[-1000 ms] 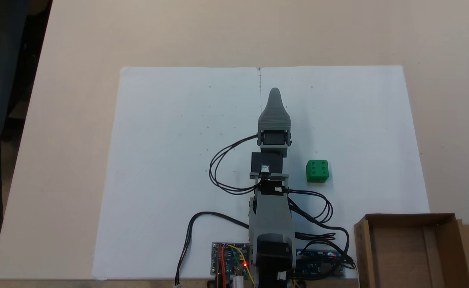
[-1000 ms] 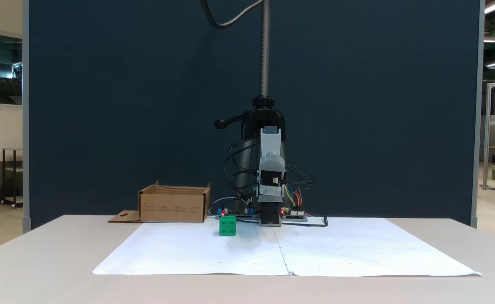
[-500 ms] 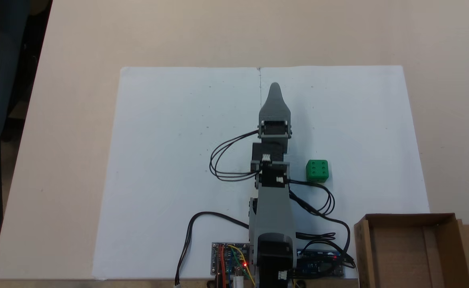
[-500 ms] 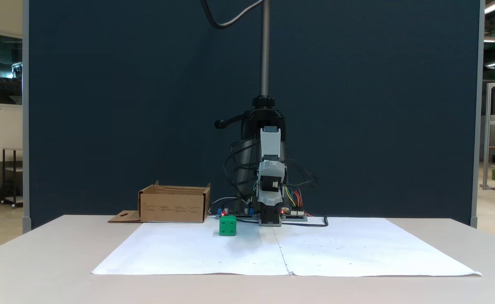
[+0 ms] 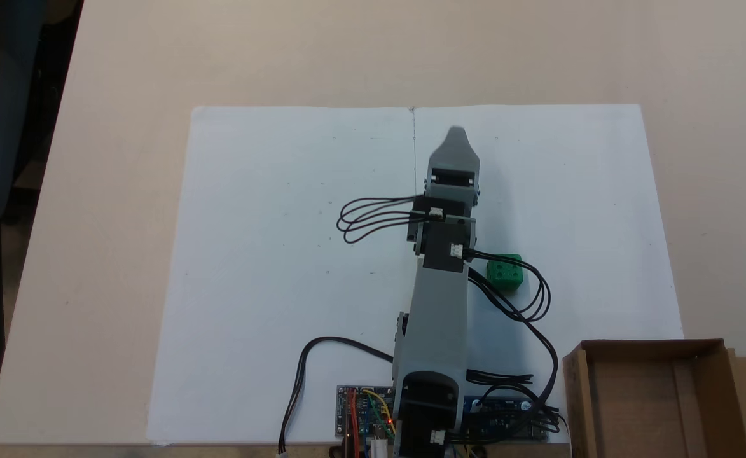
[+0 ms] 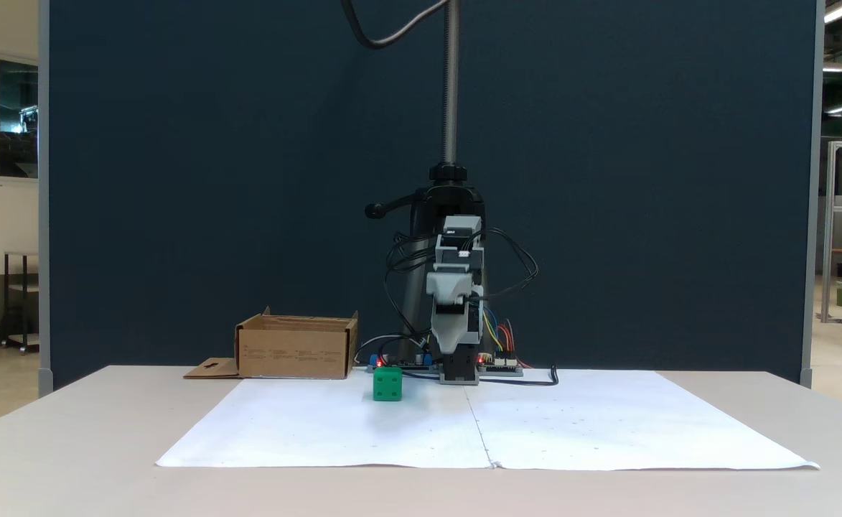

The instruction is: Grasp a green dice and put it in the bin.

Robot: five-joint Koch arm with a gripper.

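A grey hobby arm reached out over white paper [image 5: 271, 254] on a beige table [image 5: 124, 76]. Its gripper [image 5: 456, 132] hung above the sheet, tip blurred; only one tapered jaw showed, so whether it was parted or closed could not be told, and it held nothing visible. The green dice [image 5: 506, 271] sat on the paper, six pips up, beside the forearm under looping black cables [image 5: 525, 299]. The bin [image 5: 656, 346], a brown cardboard box, stood near the arm's base. No writing was readable.

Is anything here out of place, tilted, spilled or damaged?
Nothing stands out. The green dice sits flat on the white paper, the bin stands upright, and the hand hangs above the paper, holding nothing.
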